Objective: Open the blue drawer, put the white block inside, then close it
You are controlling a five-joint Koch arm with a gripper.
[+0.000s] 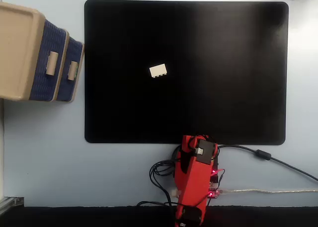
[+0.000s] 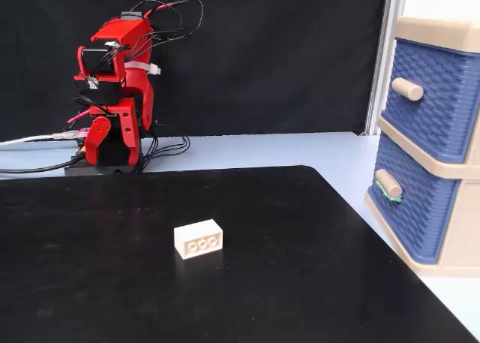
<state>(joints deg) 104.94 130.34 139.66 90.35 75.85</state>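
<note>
My arm (image 1: 195, 182) sits folded at 6 o'clock in the top-down fixed view, its raised rear part cut off by the bottom edge. My gripper (image 2: 105, 144) is tucked down against the base in the side fixed view, and I cannot tell whether its jaws are parted or closed.

The cabinet (image 1: 17, 48) is cut off at the left edge, at about 9 o'clock from the mat (image 1: 223, 88). It has two blue drawers, both closed, each with one beige handle.

One white block (image 1: 158, 71) lies alone on the mat, a little toward 10 o'clock from the mat's middle, well apart from the cabinet and from me. Three round marks (image 2: 204, 245) show on its side. The tabletop (image 1: 49, 157) is pale blue.
</note>
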